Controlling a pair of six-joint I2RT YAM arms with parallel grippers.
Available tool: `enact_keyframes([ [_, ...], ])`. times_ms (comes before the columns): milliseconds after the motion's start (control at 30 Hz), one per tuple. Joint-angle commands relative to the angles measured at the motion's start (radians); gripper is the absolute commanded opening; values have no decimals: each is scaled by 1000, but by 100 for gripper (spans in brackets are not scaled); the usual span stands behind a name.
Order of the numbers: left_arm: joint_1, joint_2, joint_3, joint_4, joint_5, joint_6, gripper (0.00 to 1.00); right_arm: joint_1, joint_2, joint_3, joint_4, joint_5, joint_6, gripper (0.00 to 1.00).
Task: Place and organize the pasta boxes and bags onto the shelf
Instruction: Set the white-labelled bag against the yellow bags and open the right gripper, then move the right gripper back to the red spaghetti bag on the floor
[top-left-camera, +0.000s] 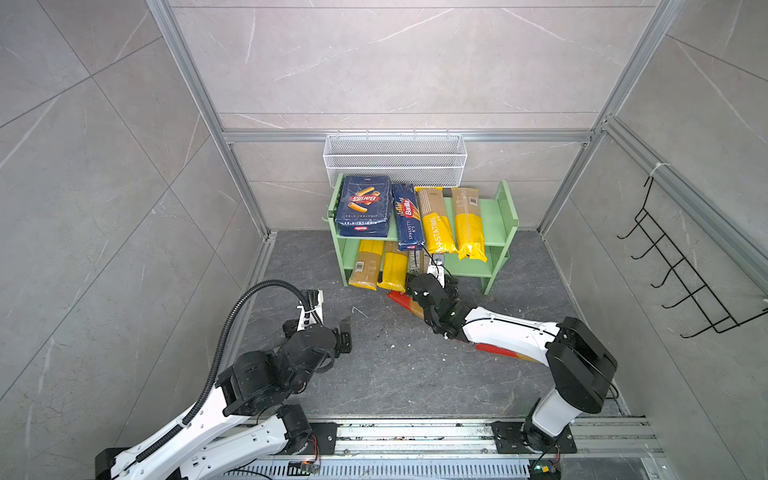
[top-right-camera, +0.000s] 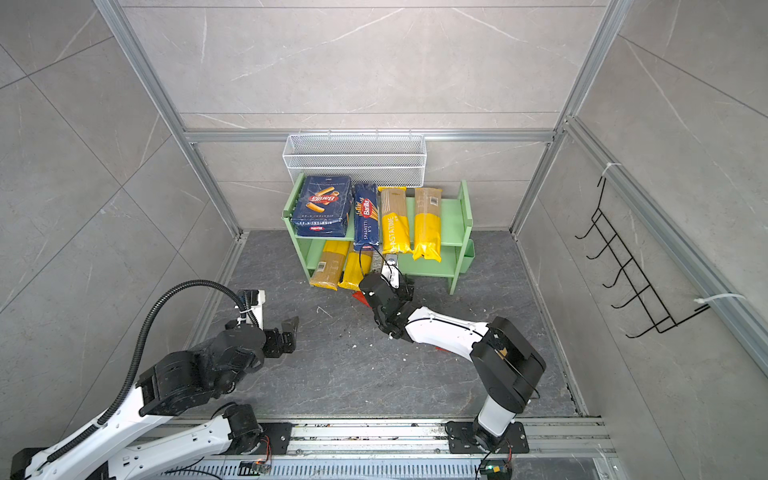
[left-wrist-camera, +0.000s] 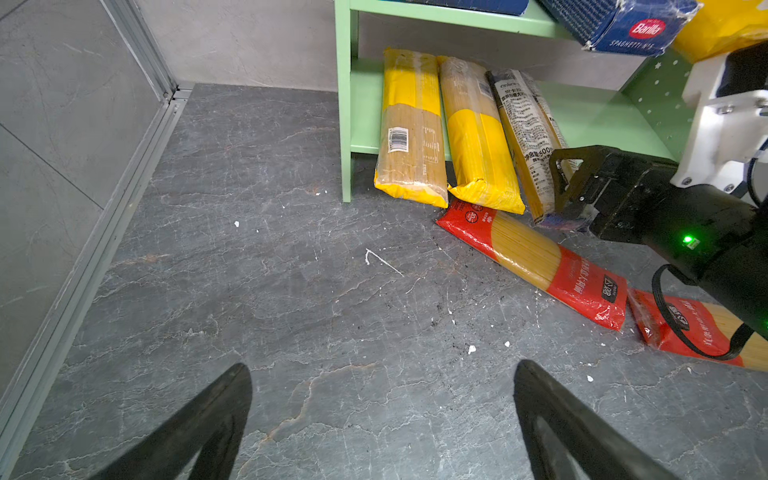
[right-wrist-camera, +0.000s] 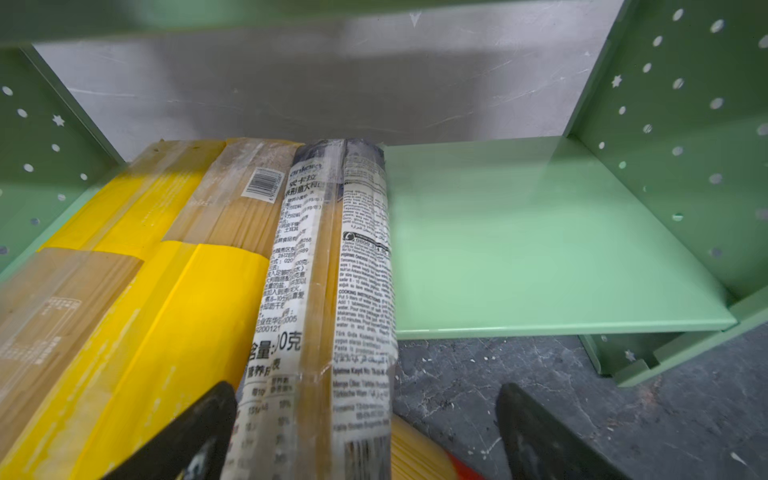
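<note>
The pale green shelf (top-left-camera: 496, 220) carries on its top tier the wide Barilla box (top-left-camera: 363, 205), the narrow Barilla box (top-left-camera: 407, 216) and two yellow bags (top-left-camera: 434, 220) (top-left-camera: 469, 224). On the lower tier lie two more yellow bags (top-left-camera: 368, 266) (top-left-camera: 392, 272) and a clear black-and-white printed packet (right-wrist-camera: 328, 270), their near ends overhanging. My right gripper (right-wrist-camera: 365, 388) is open around that packet's near end, with a wide gap on one side. Two red-ended bags (left-wrist-camera: 536, 257) (left-wrist-camera: 685, 328) lie on the floor under the right arm. My left gripper (left-wrist-camera: 383, 365) hangs open over bare floor.
A white wire mesh basket (top-left-camera: 395, 160) hangs behind the shelf. A black wire hook rack (top-left-camera: 681, 270) is on the right wall. Aluminium frame posts stand at the back corners and a rail (top-left-camera: 415, 432) runs along the front.
</note>
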Motion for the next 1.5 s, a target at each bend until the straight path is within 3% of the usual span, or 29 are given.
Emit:
enact_keyframes([
  [0,7,-13,30,-6,8,4,100,0,-40,-9,-8,-6,31,99],
  [367,7,-44,11,-17,16,-2,100,65,-131,-82,-102,22,102,99],
  [667,7,-110,0,-40,29,-10,100,178,-313,-191,-260,91,172,99],
  [833,7,-142,-22,-33,65,-4,100,269,-425,-273,-452,131,326,99],
  [1067,6,-166,-49,-6,93,-3,100,303,-445,-358,-709,139,600,99],
  [1233,7,-161,-75,11,103,-21,100,304,-388,-404,-649,144,628,99],
  [1467,7,-194,-117,16,99,-58,100,225,-289,-463,-379,65,504,99],
])
